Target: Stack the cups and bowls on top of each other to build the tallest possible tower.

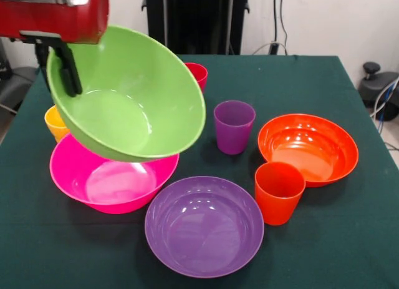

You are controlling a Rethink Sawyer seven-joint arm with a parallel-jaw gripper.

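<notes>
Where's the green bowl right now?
In the front view the green bowl is up off the table at picture left, tilted, held at its rim by the tool, above the pink bowl.

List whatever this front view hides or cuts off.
- Gripper: one dark finger shows inside the green bowl; its mate is behind the rim.
- Arm: cut off by the top and left edges.
- Yellow cup: mostly behind the green bowl and the pink bowl.
- Red cup: only a rim and one side show past the green bowl.
- No blue bowl or green cup visible.
</notes>
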